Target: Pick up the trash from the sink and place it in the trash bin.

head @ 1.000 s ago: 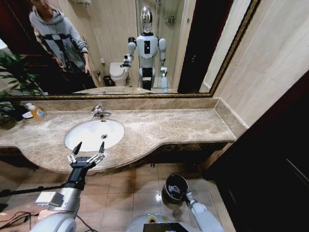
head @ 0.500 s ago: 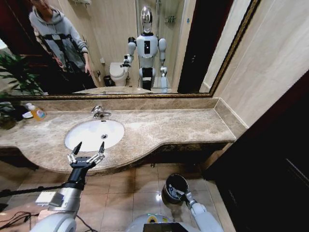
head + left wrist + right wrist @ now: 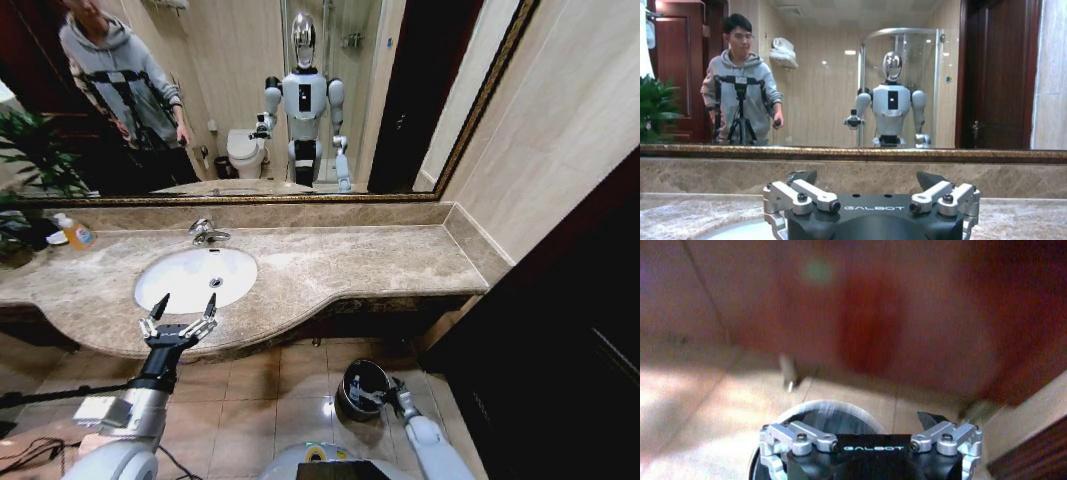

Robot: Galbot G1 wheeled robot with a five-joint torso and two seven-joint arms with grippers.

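The white oval sink (image 3: 190, 272) with its chrome faucet (image 3: 207, 232) sits in the beige marble countertop (image 3: 350, 262). My left gripper (image 3: 188, 305) hovers open just in front of the basin's near rim, holding nothing; in the left wrist view the same gripper (image 3: 867, 178) faces the mirror. On the floor tiles stands the round black trash bin (image 3: 372, 376) with a shiny rim. A small white piece of trash (image 3: 352, 391) lies inside it. My right gripper (image 3: 396, 394) is at the bin's right edge, open, and in the right wrist view the bin's rim (image 3: 823, 407) shows just beyond the gripper (image 3: 863, 421).
An orange bottle (image 3: 78, 234) and a potted plant (image 3: 25, 180) stand at the counter's far left. A large mirror (image 3: 400, 90) backs the counter. A dark wooden panel (image 3: 560, 330) closes off the right side, close to the bin.
My right arm has shifted right, off the bin's middle toward its right edge. A white piece now lies in the bin. The left arm has not moved.
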